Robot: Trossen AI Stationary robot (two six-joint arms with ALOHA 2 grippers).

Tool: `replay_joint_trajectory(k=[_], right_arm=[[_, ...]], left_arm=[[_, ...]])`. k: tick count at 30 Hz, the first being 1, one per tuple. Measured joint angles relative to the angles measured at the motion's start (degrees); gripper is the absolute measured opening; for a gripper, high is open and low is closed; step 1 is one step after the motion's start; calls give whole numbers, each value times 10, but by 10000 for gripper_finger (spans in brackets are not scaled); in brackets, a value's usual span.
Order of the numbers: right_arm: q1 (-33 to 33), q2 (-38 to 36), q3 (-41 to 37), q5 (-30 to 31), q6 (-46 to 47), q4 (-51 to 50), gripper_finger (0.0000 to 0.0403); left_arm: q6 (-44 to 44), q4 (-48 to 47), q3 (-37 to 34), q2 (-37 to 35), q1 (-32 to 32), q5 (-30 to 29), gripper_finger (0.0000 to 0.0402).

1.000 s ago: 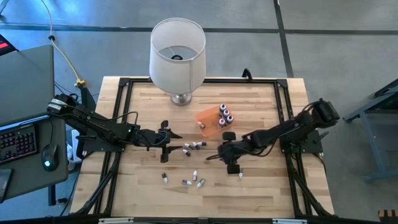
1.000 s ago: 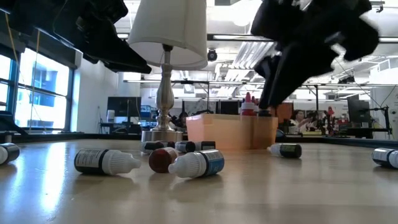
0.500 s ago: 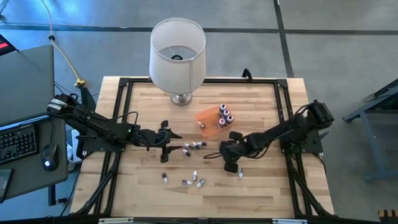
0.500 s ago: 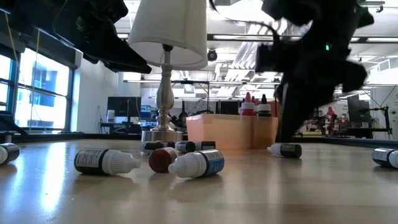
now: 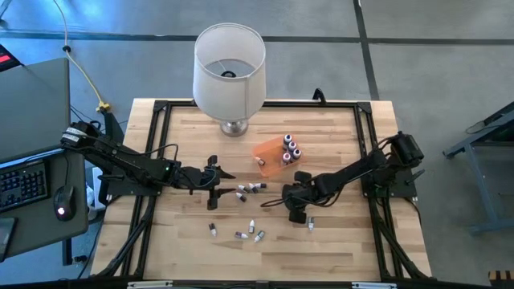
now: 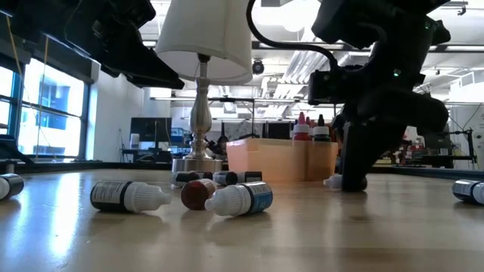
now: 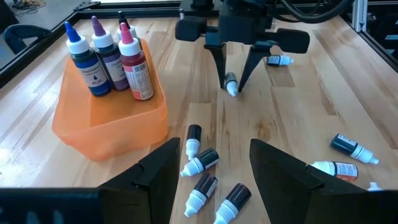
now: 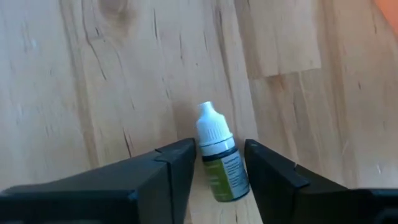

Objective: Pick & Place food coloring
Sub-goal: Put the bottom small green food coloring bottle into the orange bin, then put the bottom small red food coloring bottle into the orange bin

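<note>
A small dark-bodied dropper bottle with a white pointed cap (image 8: 220, 163) lies flat on the pale wooden table (image 5: 337, 249), directly between the two dark fingers (image 8: 163, 171) of the right gripper (image 7: 231, 84). In the right wrist view the fingers stand on either side of the bottle's body with a thin gap on each side — apart, not yet clamped on it. The left wrist view shows the same gripper pointing straight down at the table with its tips straddling that bottle.

The rest of the food coloring is spread around it. A loose cluster of dark and whitish bottles (image 5: 250, 189) lies on its sides near the table's middle, a few more (image 5: 249, 234) lie toward the near edge, and one small bottle (image 5: 311, 225) lies just beside the right gripper's wrist. Four taller bottles with blue, purple, pink and black caps (image 7: 112, 62) stand upright in the translucent orange rectangular tray (image 7: 87, 134) — the tray sits behind the scattered bottles, near the lamp.

The left gripper (image 5: 214, 178) hovers above the table to the left of the central cluster, its fingers spread wide and holding nothing.

A large white lampshade on a silver metal base (image 5: 229, 68) stands at the far edge of the table.
</note>
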Motion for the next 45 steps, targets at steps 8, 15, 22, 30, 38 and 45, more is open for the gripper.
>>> replay_joint_trajectory(k=[8,15,22,30,38,45], right_arm=[[-8,5,-3,-4,-28,108,62],[-52,5,34,141,-158,206,79],[-120,4,129,215,-256,123,73],[-191,3,112,130,-256,73,93],[-189,3,102,120,-265,104,117],[-154,-2,142,110,-295,99,119]], left_arm=[[0,0,0,0,0,0,191],[0,0,0,0,0,0,191],[0,0,0,0,0,0,191],[-2,0,0,0,0,15,191],[-2,1,1,14,0,47,191],[-15,2,0,84,0,48,191]])
